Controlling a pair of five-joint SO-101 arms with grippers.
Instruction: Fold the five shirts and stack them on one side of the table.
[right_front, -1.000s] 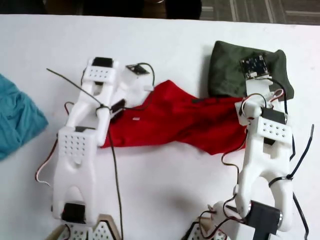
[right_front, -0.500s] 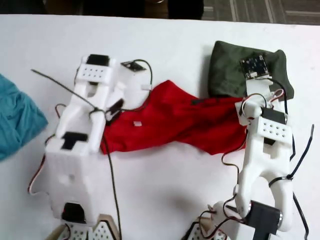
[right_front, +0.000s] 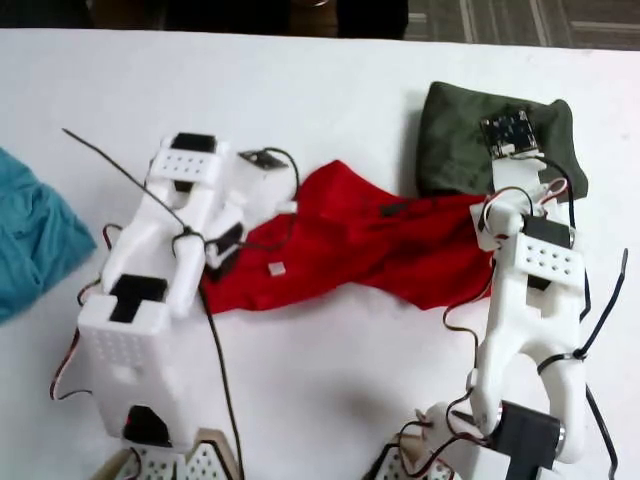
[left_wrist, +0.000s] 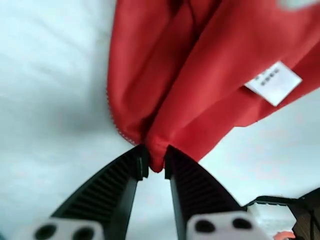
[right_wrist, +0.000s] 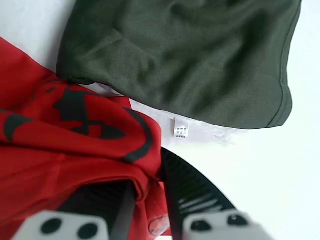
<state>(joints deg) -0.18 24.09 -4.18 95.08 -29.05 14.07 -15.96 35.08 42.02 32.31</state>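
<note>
Left tool (left_wrist: 156, 164) tight on red shirt (left_wrist: 200, 65)

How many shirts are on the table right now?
3. The red shirt lies in the middle, the green shirt folded beside it, the teal shirt at the edge of the table. More may be hidden.

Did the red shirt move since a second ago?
Yes. The red shirt's end in the left pincer slid toward the robot's side of the table, while the green shirt stayed put.

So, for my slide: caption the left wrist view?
Left gripper pinches a bunched edge of the red shirt, table behind.
</note>
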